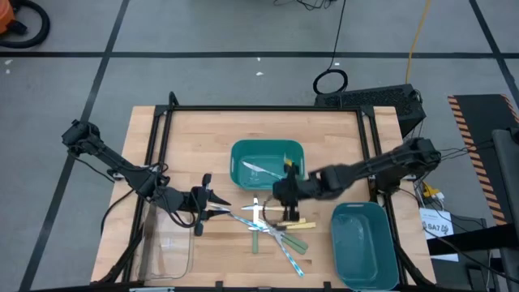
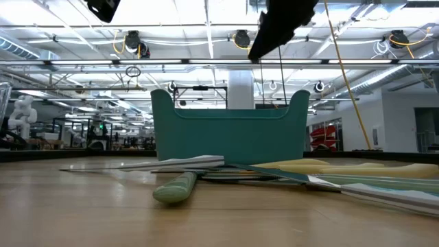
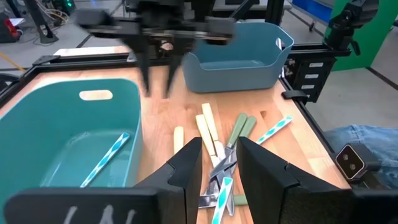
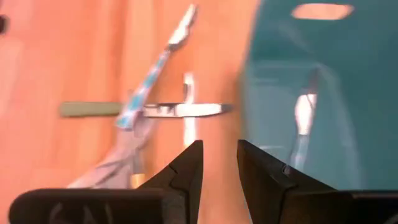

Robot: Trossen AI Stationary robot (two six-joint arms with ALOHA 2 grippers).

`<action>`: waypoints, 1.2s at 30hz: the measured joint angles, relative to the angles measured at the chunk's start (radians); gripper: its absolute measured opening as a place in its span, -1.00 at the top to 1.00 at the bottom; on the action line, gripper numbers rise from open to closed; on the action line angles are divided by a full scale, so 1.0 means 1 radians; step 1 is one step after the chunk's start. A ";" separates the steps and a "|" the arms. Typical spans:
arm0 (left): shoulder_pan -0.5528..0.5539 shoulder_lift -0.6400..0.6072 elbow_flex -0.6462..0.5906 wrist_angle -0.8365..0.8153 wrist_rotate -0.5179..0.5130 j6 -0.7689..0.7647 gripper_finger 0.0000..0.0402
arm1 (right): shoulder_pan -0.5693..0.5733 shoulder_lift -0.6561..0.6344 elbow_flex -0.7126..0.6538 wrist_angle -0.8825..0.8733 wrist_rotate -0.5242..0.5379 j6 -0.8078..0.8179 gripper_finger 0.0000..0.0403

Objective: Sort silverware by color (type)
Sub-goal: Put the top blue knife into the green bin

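1. The tabletop carries two teal bins: one at its middle and one at the near right corner. A clear bin sits at the near left.
2. The silverware lies mostly in a crossed heap on the wood between the near bins, just in front of the middle bin. One blue-patterned piece already lies inside the middle bin.
3. The right hand hangs above the heap's far edge, beside the middle bin's near rim. Its fingers stand a narrow gap apart with nothing between them.
4. The left hand is high at the heap's left end, fingers narrowly parted and empty, their tips pointing at the nearest pieces.
5. In the left wrist view I count about three pale yellow handles, two green and two blue-patterned in the heap; overlap makes the count unsure.
6. The high and wrist views show the piece in the bin lying along its floor. The low view shows a green handle nearest its camera and hides the bin's inside.
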 joint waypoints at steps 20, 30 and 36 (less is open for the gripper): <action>-0.008 0.205 0.000 0.097 0.000 -0.115 0.46 | 0.292 0.199 0.000 0.323 0.204 0.166 0.54; -0.033 0.292 0.000 0.092 0.001 -0.193 0.46 | 0.221 0.373 0.000 0.498 0.223 0.236 0.45; -0.049 0.301 0.000 0.099 0.001 -0.215 0.46 | 0.189 0.418 0.000 0.495 0.216 0.278 0.22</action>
